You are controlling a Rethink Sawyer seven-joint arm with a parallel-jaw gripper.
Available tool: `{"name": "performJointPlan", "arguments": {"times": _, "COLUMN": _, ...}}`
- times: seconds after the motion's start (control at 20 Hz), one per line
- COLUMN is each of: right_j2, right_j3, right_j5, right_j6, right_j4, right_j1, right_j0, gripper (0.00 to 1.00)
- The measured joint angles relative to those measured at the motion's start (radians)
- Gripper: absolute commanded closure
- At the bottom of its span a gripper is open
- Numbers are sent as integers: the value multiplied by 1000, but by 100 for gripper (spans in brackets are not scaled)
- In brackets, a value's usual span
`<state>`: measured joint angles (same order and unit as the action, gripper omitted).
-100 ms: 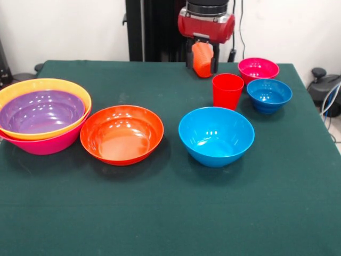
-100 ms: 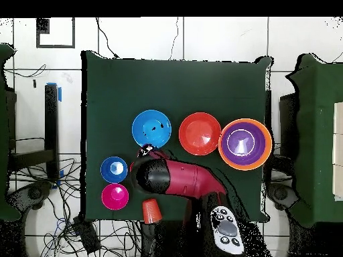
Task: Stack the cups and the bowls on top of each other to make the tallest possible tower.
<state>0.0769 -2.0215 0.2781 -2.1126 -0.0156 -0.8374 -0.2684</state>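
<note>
Gripper point(image 1: 202, 60) clamped on orange cup point(image 1: 202, 63), held above the table's point(image 1: 160, 213) far side.
Red cup point(image 1: 227, 90) stands by small blue bowl point(image 1: 269, 95); the tower point(image 1: 42, 114) sits apart, beside red-orange bowl point(image 1: 121, 133).

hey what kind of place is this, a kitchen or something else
Most likely a robotics lab, not a kitchen. A red robot arm works over a green-covered table, loose cables trail on the tiled floor beside it, and plastic bowls like the medium blue bowl serve as props.

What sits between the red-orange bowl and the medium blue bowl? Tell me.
Nothing: only bare green tablecloth separates the red-orange bowl from the medium blue bowl. Both the front and overhead views show this.
</note>
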Motion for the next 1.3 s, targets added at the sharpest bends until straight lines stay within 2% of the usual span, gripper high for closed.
{"name": "performJointPlan", "arguments": {"times": 0.55, "right_j2": 22, "right_j3": -25, "right_j5": -49, "right_j6": 0, "right_j4": 5, "right_j1": -9, "right_j0": -6, "gripper": 0}}
{"name": "performJointPlan", "arguments": {"times": 0.95, "right_j2": 18, "right_j3": -25, "right_j5": -153, "right_j6": 0, "right_j4": 5, "right_j1": 56, "right_j0": 5, "gripper": 0}}
{"name": "performJointPlan", "arguments": {"times": 1.3, "right_j2": -20, "right_j3": -24, "right_j5": -160, "right_j6": 0, "right_j4": 6, "right_j1": 110, "right_j0": 54, "gripper": 0}}
